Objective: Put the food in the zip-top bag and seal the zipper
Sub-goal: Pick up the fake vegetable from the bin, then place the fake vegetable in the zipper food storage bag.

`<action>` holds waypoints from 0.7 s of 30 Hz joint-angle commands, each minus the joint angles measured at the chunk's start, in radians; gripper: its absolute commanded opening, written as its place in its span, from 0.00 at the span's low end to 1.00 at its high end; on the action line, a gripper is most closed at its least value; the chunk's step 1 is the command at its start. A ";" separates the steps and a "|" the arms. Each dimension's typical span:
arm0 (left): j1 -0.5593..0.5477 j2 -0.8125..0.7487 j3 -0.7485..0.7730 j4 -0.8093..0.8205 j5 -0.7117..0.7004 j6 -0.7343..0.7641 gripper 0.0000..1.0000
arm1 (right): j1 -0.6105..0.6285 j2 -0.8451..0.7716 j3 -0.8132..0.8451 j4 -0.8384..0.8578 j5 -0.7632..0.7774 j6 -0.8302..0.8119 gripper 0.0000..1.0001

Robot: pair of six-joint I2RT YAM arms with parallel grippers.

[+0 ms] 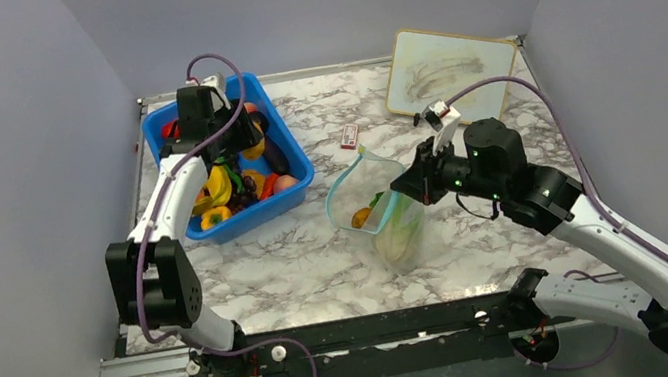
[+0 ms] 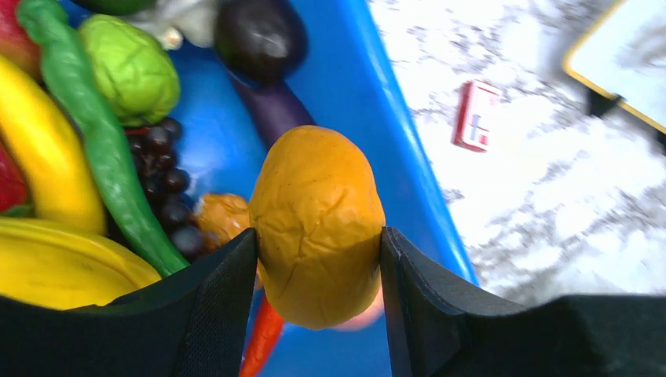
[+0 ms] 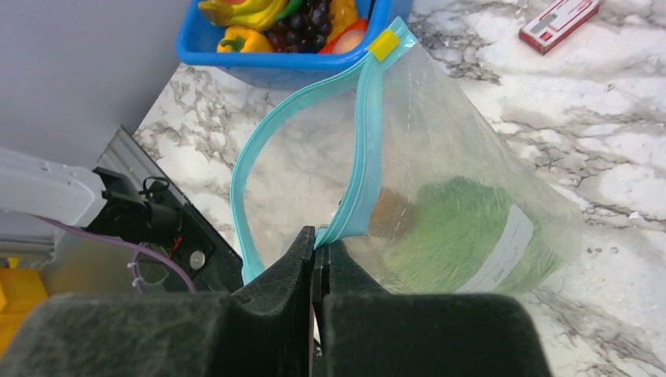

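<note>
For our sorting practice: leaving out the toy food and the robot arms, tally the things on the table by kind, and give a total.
Blue bin: 1
Zip-top bag: 1
Red-and-white box: 1
Whiteboard: 1
Total: 4

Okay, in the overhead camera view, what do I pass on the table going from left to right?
Left to right: blue plastic bin → clear zip-top plastic bag → white rectangular board.
</note>
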 commanded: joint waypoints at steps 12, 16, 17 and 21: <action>-0.193 -0.382 -0.239 0.079 0.448 -0.111 0.36 | -0.002 0.049 0.028 0.039 0.027 -0.043 0.01; -0.268 -0.449 -0.272 0.082 0.448 -0.130 0.36 | -0.002 0.065 0.018 0.049 0.020 -0.023 0.01; -0.281 -0.464 -0.279 0.085 0.447 -0.136 0.36 | -0.002 0.066 0.017 0.051 0.014 -0.018 0.01; -0.310 -0.507 -0.294 0.113 0.477 -0.164 0.37 | -0.003 0.061 -0.006 0.079 -0.004 0.009 0.01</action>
